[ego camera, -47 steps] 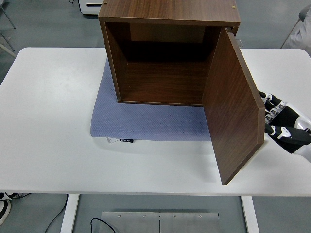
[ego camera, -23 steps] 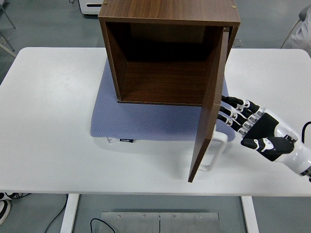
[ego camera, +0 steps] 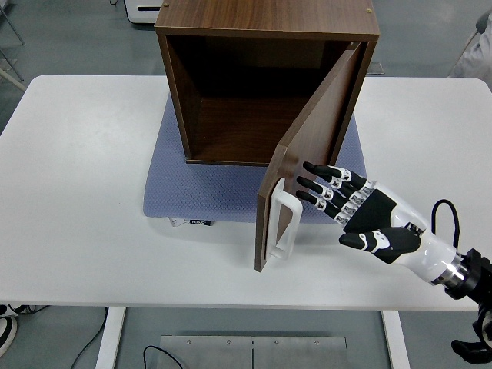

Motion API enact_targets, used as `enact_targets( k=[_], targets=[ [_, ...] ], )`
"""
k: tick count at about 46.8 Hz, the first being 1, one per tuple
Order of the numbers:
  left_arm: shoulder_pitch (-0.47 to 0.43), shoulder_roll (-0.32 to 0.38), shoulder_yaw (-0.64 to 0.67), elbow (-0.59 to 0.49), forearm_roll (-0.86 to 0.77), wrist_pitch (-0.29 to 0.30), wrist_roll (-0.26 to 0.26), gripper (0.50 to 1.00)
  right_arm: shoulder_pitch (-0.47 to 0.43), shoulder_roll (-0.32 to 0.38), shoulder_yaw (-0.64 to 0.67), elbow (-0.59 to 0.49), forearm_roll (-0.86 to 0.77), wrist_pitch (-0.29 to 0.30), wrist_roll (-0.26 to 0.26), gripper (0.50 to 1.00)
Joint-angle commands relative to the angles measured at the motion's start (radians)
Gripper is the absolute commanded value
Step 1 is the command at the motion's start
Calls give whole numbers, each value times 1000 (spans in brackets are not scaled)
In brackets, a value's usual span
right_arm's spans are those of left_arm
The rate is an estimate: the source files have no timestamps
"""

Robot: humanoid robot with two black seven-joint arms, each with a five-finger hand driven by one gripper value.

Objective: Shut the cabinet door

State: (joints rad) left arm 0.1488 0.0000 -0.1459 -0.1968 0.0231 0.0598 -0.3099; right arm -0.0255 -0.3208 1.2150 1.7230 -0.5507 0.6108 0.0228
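Note:
A dark brown wooden cabinet (ego camera: pixel 265 23) stands at the table's middle back on a blue-grey mat (ego camera: pixel 207 192), its front open and its inside empty. Its door (ego camera: pixel 311 142), hinged on the right, stands about half shut, swung toward the left. A white handle (ego camera: pixel 280 223) sits on the door's outer face near its free edge. My right hand (ego camera: pixel 342 192) is open, fingers (ego camera: pixel 319 183) stretched out, their tips at the door's outer face just right of the handle. The left arm is out of view.
The white table (ego camera: pixel 77 192) spreads wide to the left and front of the cabinet. A white object (ego camera: pixel 142 9) stands on the floor beyond the table's far edge. My right forearm (ego camera: pixel 453 273) comes in from the lower right corner.
The door has swung from wide open to about half shut, its free edge moving left. My right hand has moved left with it, staying on the door's outer face.

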Motion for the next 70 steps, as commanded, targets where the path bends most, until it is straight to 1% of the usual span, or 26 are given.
enact_targets(
  k=[1,4,11,22,27,31,47,59,70],
  targets=[
    [0,0,0,0,0,0,0,1000,9,19,-2,-11,-2,-3,0,1000],
    [0,0,0,0,0,0,0,1000,22,37,-3,-28,-2,-3,0,1000],
    [0,0,0,0,0,0,0,1000,62,74,-14,-68,-2,-28,0,1000],
    [0,0,0,0,0,0,0,1000,105,117,-31,-118,-3,-29,0,1000],
    [0,0,0,0,0,0,0,1000,148,143,-37,-161,-3,-31,2,1000],
    [0,0,0,0,0,0,0,1000,177,174,-38,-198,-3,-43,2,1000],
    [0,0,0,0,0,0,0,1000,256,250,-52,-306,-3,-60,3,1000],
    [0,0,0,0,0,0,0,1000,318,286,-52,-379,-3,-80,8,1000],
    [0,0,0,0,0,0,0,1000,366,310,-60,-436,-3,-80,9,1000]
  ],
)
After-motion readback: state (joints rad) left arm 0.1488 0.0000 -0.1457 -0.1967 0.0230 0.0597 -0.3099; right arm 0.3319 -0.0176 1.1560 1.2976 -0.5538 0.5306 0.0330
